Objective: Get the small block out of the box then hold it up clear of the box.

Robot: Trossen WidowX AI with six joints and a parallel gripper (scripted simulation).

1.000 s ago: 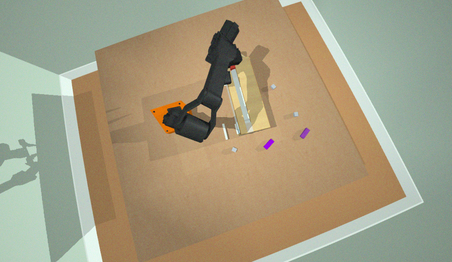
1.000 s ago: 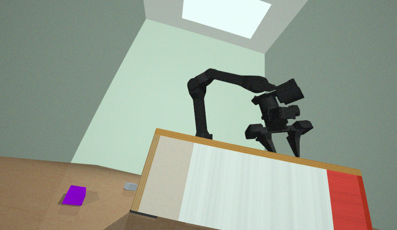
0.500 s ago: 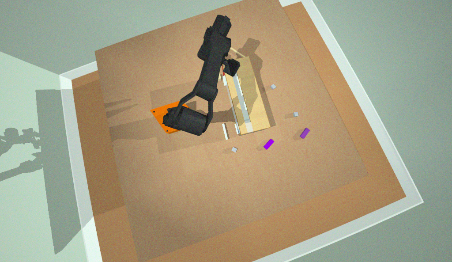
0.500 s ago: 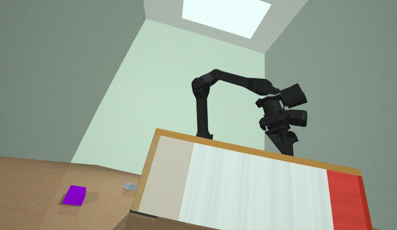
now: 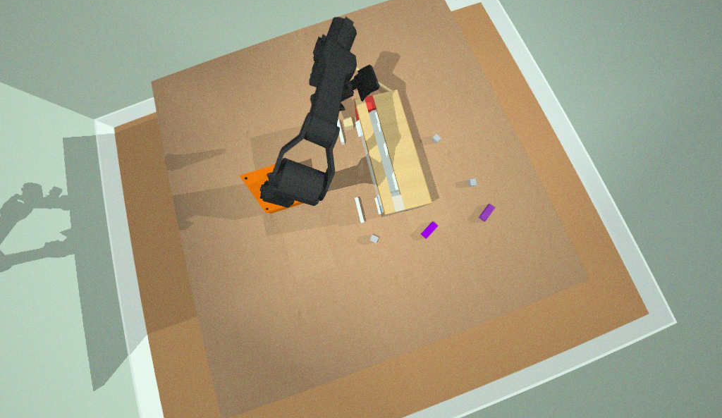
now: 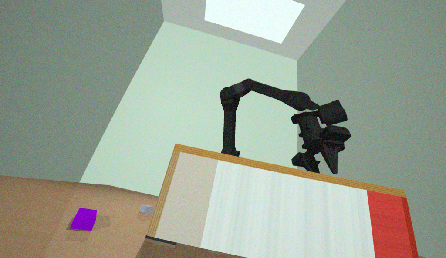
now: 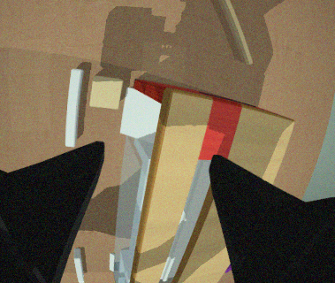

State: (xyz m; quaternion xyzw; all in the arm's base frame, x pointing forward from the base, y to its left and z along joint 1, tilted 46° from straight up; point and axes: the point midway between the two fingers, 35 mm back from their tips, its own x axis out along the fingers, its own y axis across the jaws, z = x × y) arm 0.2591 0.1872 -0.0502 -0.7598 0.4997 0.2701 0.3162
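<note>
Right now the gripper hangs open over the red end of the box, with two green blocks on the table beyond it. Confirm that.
Wrong on one point: the two blocks are purple, not green, as the top view shows. The gripper does hang open over the red end of the box.

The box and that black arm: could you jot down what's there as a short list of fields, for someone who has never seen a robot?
arm: black, on an orange base plate
claw: open, holding nothing, above the box's red end
box: long, tan, on the table
red end: farthest from the purple blocks
small tan block: on the table beside the box, near the red end
purple blocks: two, on the table past the other end
grey cubes: three, scattered around the box
</note>
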